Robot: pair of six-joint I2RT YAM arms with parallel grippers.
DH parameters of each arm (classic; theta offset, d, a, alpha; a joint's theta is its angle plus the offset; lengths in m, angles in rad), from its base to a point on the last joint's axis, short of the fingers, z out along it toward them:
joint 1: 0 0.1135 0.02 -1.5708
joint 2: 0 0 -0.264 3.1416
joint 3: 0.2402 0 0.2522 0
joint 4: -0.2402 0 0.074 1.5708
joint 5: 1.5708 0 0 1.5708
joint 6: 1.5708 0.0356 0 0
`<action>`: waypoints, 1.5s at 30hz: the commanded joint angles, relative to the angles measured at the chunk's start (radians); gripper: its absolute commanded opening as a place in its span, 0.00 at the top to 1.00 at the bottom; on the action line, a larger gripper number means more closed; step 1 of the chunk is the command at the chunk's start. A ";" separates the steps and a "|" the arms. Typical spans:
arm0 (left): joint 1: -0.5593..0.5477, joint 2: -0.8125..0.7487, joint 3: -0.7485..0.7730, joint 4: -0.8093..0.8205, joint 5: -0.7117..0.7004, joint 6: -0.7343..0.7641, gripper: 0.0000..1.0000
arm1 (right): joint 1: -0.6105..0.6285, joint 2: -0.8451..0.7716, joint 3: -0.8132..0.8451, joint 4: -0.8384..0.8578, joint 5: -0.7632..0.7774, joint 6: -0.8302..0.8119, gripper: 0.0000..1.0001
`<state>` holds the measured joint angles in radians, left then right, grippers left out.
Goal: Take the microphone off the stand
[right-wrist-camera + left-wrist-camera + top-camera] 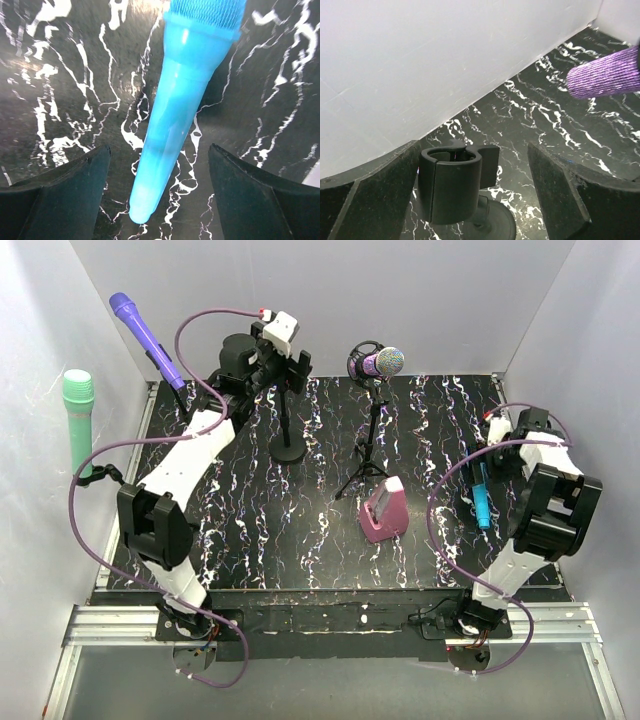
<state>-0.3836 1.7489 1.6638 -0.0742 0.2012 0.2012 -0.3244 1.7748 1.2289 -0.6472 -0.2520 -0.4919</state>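
A purple glittery microphone [382, 362] sits in the clip of a black tripod stand [368, 455] at the back centre. Its handle shows at the right edge of the left wrist view [605, 75]. My left gripper [283, 368] is open and empty. Its jaws stand either side of the empty black clip [450, 185] of a second stand with a round base [289, 451]. My right gripper [489, 458] is open over a blue microphone [481, 500] that lies flat on the table. In the right wrist view the blue microphone [175, 120] lies between the spread fingers, untouched.
A pink holder [384, 510] stands in front of the tripod. A purple microphone [146, 338] and a green microphone [78, 415] stand at the left wall. White walls close in the back and both sides of the black marbled table [300, 530].
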 commanded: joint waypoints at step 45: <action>-0.052 -0.391 0.068 -0.453 0.494 0.063 0.06 | 0.861 -0.460 0.354 0.577 0.298 0.411 0.04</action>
<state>-0.4316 1.3911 1.7138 -0.4938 0.7158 0.2356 0.5194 1.3243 1.5253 -0.1596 -0.0444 -0.1242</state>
